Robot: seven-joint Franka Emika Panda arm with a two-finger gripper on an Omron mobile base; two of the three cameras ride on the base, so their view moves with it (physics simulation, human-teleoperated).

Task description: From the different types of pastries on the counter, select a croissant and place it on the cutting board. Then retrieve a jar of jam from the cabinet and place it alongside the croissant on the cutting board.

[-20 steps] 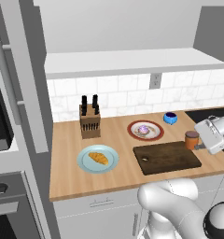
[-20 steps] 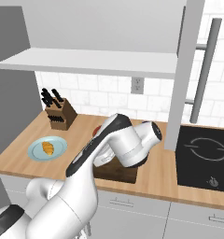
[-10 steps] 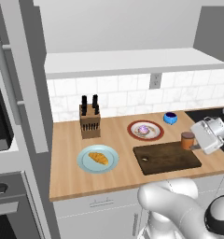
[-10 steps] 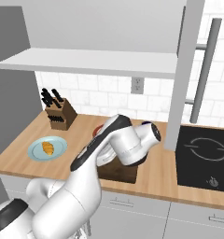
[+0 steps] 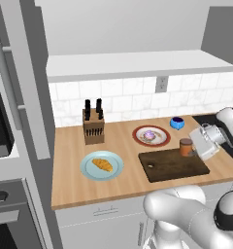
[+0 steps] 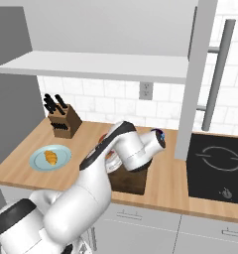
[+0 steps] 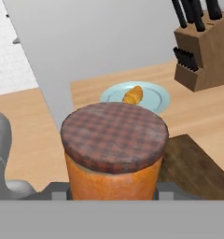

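My claw point(image 5: 195, 146) is clamped on the jar point(image 5: 186, 146), held upright over the board's point(image 5: 173, 166) right end for set-down; croissant point(image 5: 102, 164) sits plated.

Up close there's the jar of jam point(image 7: 113, 158), orange body with a brownish checked lid, sitting right at the bottom of the frame between the fingers, though you can't really make the tips out. Behind it on the tan counter point(image 7: 198, 109) is a pale blue plate point(image 7: 153, 97) with the croissant point(image 7: 133, 94) on it. Knife block point(image 7: 205, 53) sits top right, black handles sticking up. The dark cutting board point(image 7: 191, 170) pokes out to the jar's right.
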